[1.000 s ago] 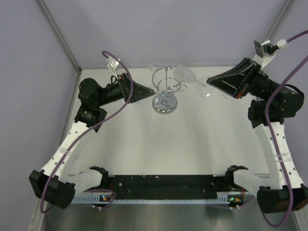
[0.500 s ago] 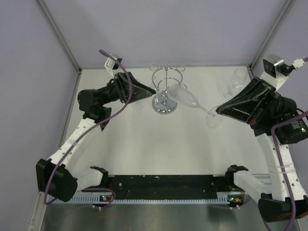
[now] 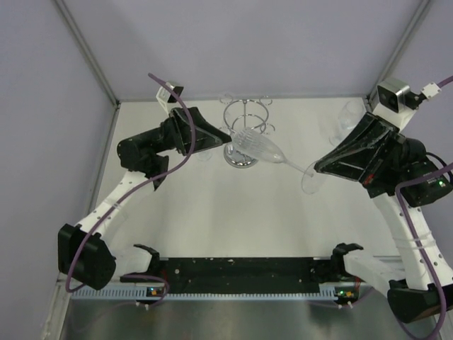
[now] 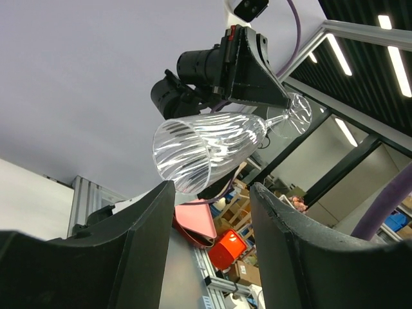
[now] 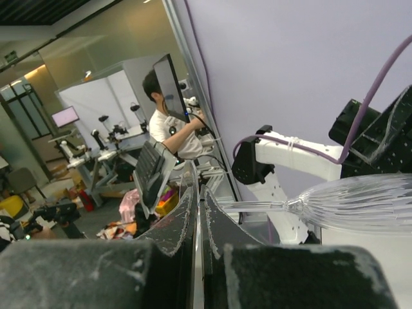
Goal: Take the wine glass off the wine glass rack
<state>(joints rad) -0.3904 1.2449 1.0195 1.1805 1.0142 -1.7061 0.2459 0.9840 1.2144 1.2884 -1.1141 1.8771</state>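
your right gripper is clamped on the foot of the wine glass, which is held tilted in the air just right of the wine glass rack; it looks light, slick and brittle, so grip foot or stem gently, while the left gripper sits half open and empty.

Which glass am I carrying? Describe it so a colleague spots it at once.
Find the chrome wine glass rack at the back middle of the table. Right in front of it a ribbed wine glass hangs sideways in the air, its foot pinched by the right gripper. Unlike the second glass near the back right corner, it is tipped and held.
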